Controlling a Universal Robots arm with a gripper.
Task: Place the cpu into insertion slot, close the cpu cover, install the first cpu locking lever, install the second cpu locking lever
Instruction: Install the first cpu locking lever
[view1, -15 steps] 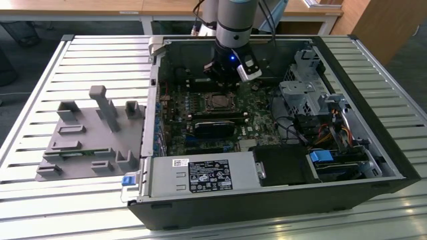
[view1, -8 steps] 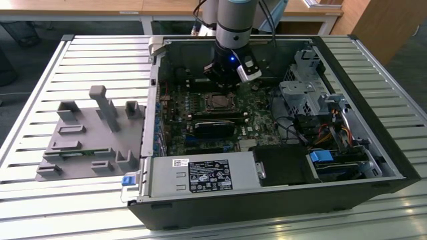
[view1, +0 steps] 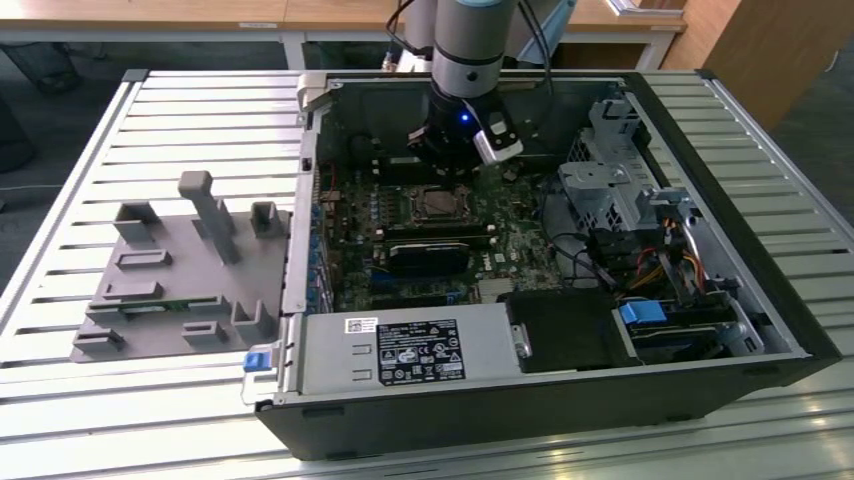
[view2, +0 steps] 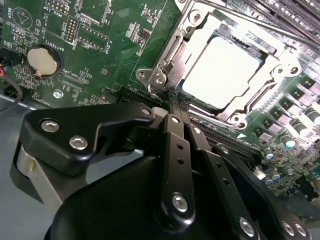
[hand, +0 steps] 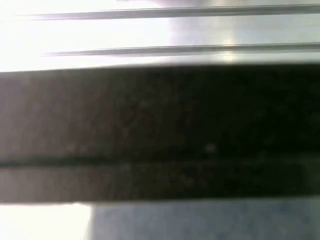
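Gripper: gripper (view2: 176, 102) has its two black fingers pressed together, nothing visible between them; the tips sit at the corner of the cover (view2: 270, 75), touching or just short of a thin wire lever there, and I cannot tell which.
Cpu: cpu (view2: 222, 70) lies flat in the slot (view1: 437, 203), pale square top showing through the cut-out of the cover.
Cover: appears folded down over the chip; whether it is fully seated cannot be told.
Place: the slot sits mid-board in the open case (view1: 747, 300), which lies on the slatted tabletop (view1: 107, 420), nearer its far edge.
Risk, slip: the lever is thin, round and springy; hard closed tips could slide off it and strike the board (view2: 100, 45).
Risk, scrape: small capacitors (view2: 302, 127) and a coin cell (view2: 40, 59) stand near the socket; a sideways skid could shear or scratch them.
Risk, chip: pressing on a cover that is not seated could load the cpu unevenly and bend the contacts under it.
Risk, hook: if the lever misses its catch it may spring back up.
Materials: cover is bright stamped steel with screws at the corners; cpu top is matte, pale metal; board is glossy green laminate.
Gripper build: black plates, riveted linkages, smooth and rigid.
Nearby: grey fixture (view1: 174, 270) with upright pegs lies on the tabletop beside the case.
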